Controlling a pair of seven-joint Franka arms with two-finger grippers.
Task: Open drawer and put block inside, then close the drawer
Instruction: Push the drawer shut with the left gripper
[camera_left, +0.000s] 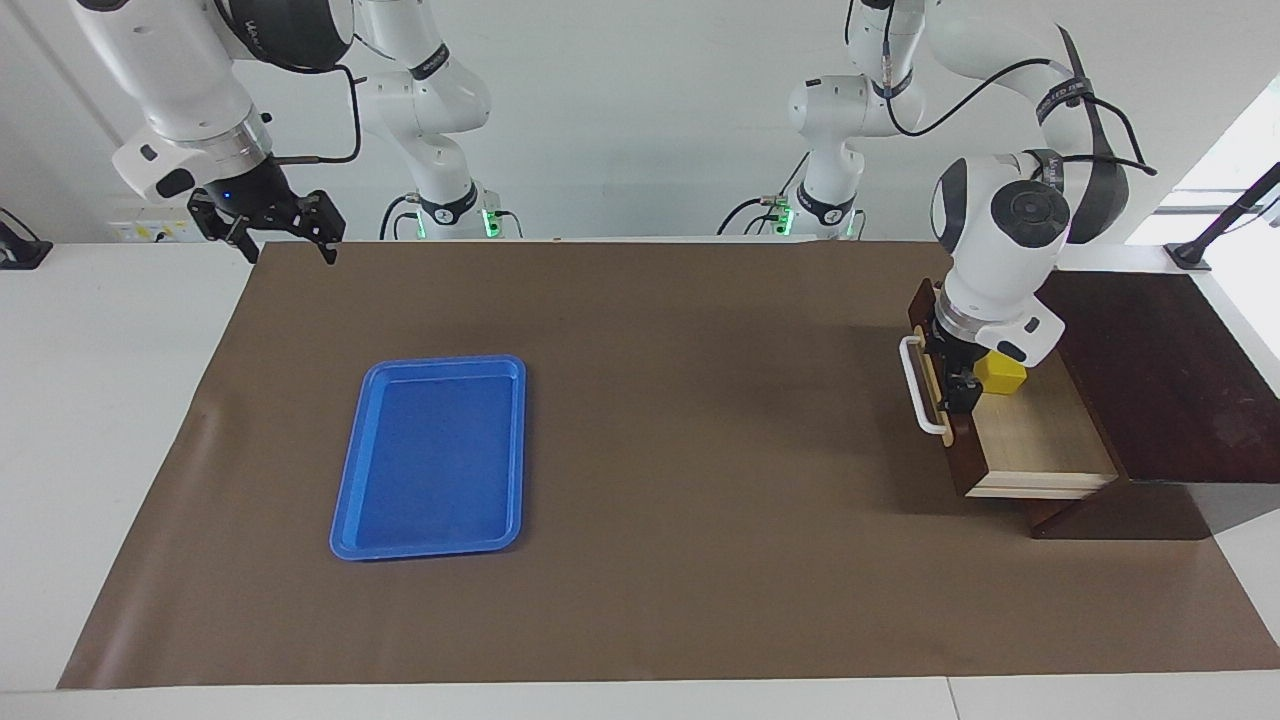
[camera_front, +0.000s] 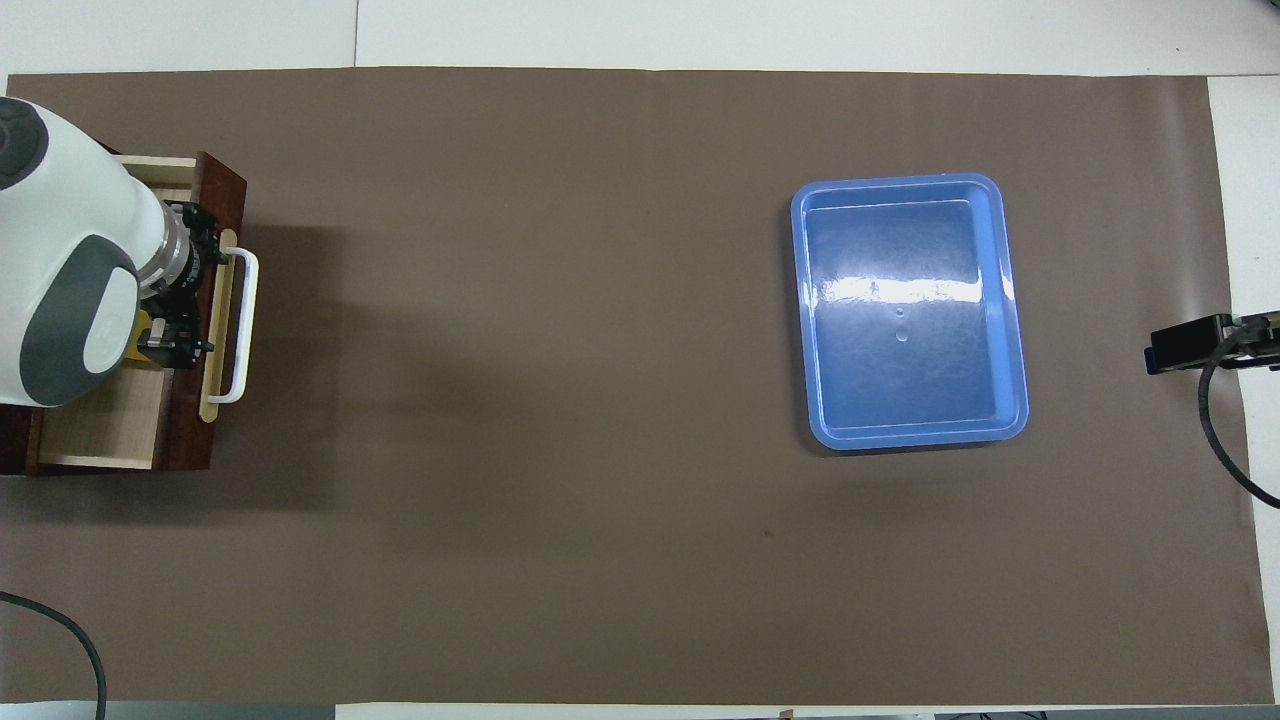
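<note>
Drawer (camera_left: 1040, 440) pulled out of its dark wooden box (camera_left: 1160, 380) at the left arm's end of the table; pale interior exposed. Drawer front and white bar handle (camera_left: 922, 388) face toward the middle of the table; handle's long axis runs nearer-to-farther from the robots, the drawer's slide axis along the table's length. Block (camera_left: 1001, 374) sits inside the drawer on the pale floor, near the front panel, toward the end nearer the robots. Left gripper (camera_left: 962, 392) is down in the drawer just beside the block, at the inner face of the front panel; its jaws are parted. Right gripper (camera_left: 285, 228) waits over the table edge at the right arm's end, jaws spread, holding nothing. Blue tray (camera_left: 350, 500) lies on the brown mat (camera_left: 660, 400), well apart from the drawer, long axis nearer-to-farther.
</note>
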